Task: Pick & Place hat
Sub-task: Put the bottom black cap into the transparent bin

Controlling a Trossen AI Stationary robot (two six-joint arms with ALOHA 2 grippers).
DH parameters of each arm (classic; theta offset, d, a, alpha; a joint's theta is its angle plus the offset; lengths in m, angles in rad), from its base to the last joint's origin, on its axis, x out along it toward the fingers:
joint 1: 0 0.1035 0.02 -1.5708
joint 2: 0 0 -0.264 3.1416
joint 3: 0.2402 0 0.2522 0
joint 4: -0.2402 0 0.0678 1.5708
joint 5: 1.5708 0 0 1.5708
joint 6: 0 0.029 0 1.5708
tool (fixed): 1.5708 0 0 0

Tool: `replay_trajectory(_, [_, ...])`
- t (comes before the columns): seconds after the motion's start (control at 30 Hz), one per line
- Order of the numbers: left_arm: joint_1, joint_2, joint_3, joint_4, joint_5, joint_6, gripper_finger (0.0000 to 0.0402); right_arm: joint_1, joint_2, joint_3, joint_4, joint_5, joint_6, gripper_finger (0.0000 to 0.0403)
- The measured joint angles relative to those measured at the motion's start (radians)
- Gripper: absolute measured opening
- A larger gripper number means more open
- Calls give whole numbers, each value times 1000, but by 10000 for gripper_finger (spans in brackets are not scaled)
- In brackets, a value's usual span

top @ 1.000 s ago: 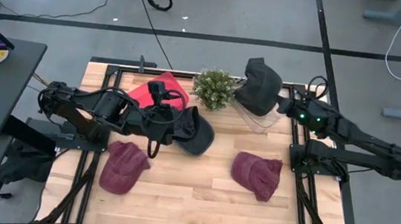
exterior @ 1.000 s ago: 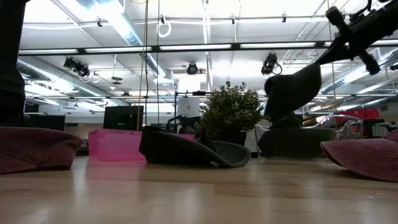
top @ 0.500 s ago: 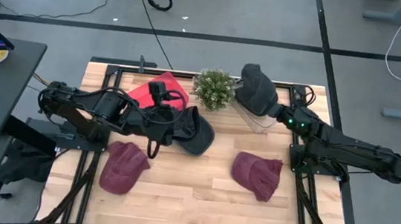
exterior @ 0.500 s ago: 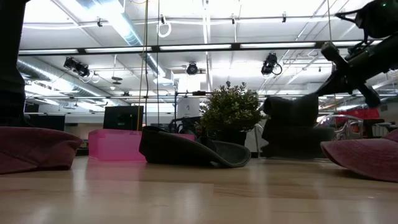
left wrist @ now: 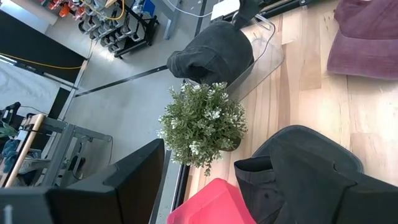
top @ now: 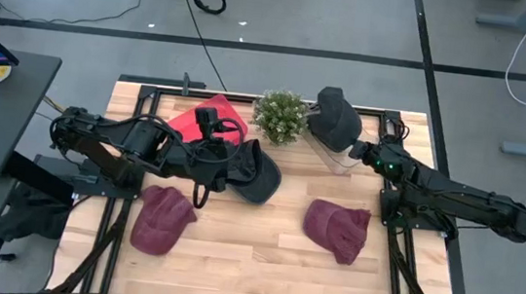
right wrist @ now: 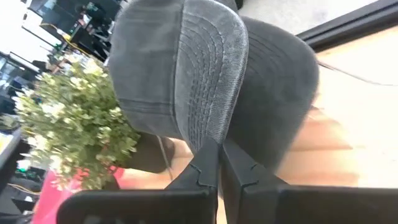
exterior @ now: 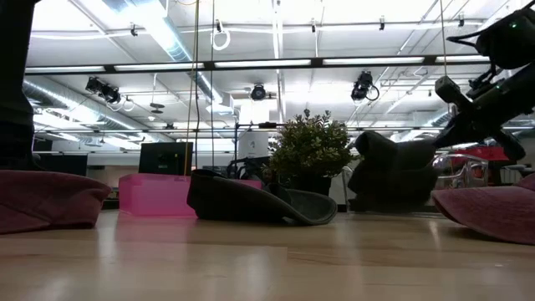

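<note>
Right gripper (right wrist: 219, 163): fingers pressed together on the edge of a dark grey hat (top: 336, 120), holding it at the back of the table just beside the potted plant (top: 281, 116). In the right wrist view the hat's stiff brim shows rows of curved parallel stitching, and its soft fabric crown bulges behind. In the left wrist view the hat sits over a clear plastic bin (left wrist: 262, 55) with thin transparent walls and rounded corners; whether the hat touches the bin floor cannot be told.

Left gripper (top: 212, 151): positioned at the left-centre of the table, high above a second dark hat (top: 256, 171). Its fingers are partly open. This hat lies flat on the wood, with a floppy crown and a curved brim; in the low view its brim edge (exterior: 305, 207) rests on the surface.

Other items:
- Pink bin (top: 205, 118): opaque plastic, straight-sided, at the back left, just beside the left arm.
- Two maroon hats: one (top: 159, 218) at the front left, one (top: 337, 227) at the front right, both soft, crumpled, matte fabric, well apart.
- Potted plant: dense small green leaves with pale tips, rounded bushy shape, between the pink bin and the clear bin.
- Table (top: 252, 254): light wooden planks with visible grain, framed by black rails.
</note>
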Motion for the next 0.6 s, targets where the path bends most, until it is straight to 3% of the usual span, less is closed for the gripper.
replay_trajectory(0.37, [0,0,0,18,0,0,297,0,15,-2,-132,-8,14,3])
replay_trajectory(0.6, [0,0,0,19,0,0,297,0,15,-2,-109,-41,20,72])
